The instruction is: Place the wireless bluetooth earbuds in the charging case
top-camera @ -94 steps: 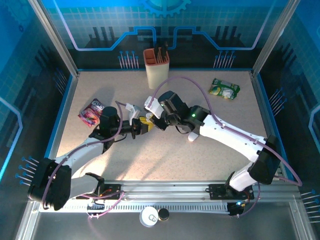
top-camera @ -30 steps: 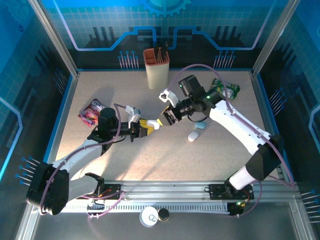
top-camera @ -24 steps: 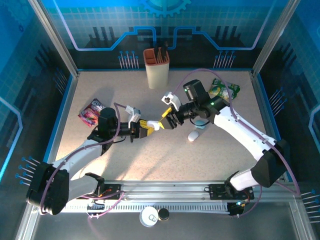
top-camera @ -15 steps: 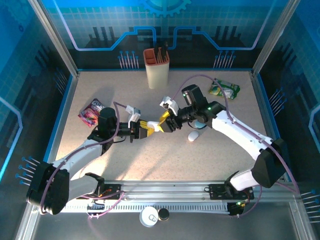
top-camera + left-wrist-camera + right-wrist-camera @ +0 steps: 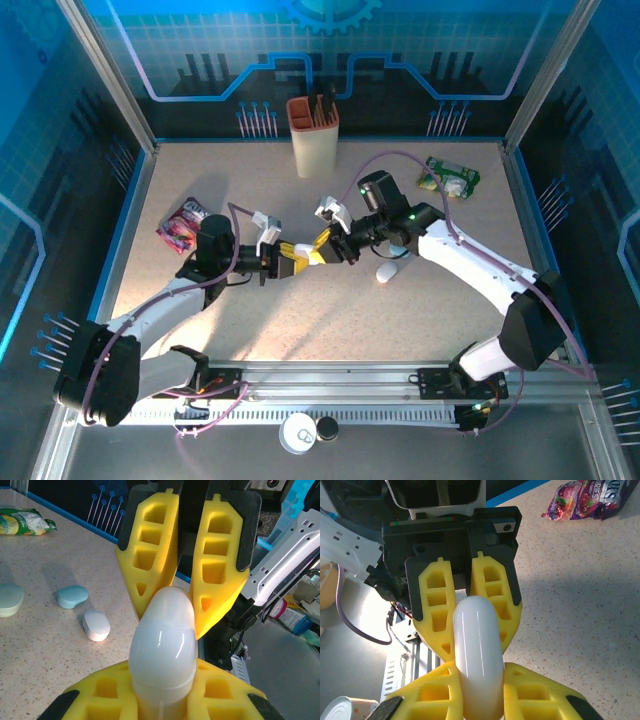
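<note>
Top external view: the left gripper and the right gripper are nose to nose near the middle of the tabletop. Both are clamped on one white case, each on one end. From the case, a tan holder stands at 12 o'clock. A candy bag lies at 9 o'clock and a green packet at 2 o'clock. A little white case lies near at 3 o'clock.

Left wrist view: the left gripper sits at 6 o'clock and squeezes the bottom of the white case. The right gripper points in from 12 o'clock and pinches the top. The case is up off the tabletop and looks shut. At 9 o'clock lie the little white case, a blue case and a pale green case.

Right wrist view: the right gripper at 6 o'clock grips the white case. The left gripper grips its far end. The candy bag is at 1 o'clock.
</note>
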### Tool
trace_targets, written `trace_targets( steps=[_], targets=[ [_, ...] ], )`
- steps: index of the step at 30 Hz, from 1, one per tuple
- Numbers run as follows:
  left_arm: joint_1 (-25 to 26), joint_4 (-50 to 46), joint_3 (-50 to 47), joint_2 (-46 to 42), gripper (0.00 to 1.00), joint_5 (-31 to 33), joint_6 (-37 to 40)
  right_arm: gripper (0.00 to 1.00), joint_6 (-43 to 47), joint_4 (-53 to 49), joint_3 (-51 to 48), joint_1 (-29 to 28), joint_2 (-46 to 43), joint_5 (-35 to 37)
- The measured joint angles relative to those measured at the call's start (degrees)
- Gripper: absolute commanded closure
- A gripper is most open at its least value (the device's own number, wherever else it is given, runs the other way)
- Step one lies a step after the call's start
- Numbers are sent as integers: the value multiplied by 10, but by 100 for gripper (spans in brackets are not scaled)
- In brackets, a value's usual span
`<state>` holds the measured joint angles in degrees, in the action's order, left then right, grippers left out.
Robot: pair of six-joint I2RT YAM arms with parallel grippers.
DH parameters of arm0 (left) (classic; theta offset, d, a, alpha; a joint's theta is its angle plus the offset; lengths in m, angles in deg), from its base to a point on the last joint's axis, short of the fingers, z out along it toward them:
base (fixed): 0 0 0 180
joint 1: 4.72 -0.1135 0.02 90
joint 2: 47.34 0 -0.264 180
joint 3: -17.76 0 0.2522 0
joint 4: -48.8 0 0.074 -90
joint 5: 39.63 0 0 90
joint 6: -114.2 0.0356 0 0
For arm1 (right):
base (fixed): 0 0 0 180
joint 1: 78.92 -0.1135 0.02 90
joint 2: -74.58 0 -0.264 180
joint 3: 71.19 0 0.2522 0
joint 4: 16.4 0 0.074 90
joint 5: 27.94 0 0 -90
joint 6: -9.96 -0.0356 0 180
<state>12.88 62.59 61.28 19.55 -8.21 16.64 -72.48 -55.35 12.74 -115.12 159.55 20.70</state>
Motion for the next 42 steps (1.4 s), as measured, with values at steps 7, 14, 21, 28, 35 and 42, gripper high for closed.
trace_targets(
  steps=[7,14,21,28,35,42],
  targets=[
    [0,0,0,-4,1,47,21,93,-51,42,-25,17,0,10],
    [0,-55,-12,-76,1,146,120,93,-136,117,-102,58,14,60],
    [0,-143,-13,-103,1,196,221,92,-202,205,-155,75,107,95],
    [4,-158,-13,-96,1,205,246,86,-232,264,-181,78,196,93],
    [6,-157,-14,-95,1,213,244,50,-240,301,-189,90,203,97],
    [0,-151,-33,-101,1,303,207,17,-229,278,-236,135,78,154]
  ],
)
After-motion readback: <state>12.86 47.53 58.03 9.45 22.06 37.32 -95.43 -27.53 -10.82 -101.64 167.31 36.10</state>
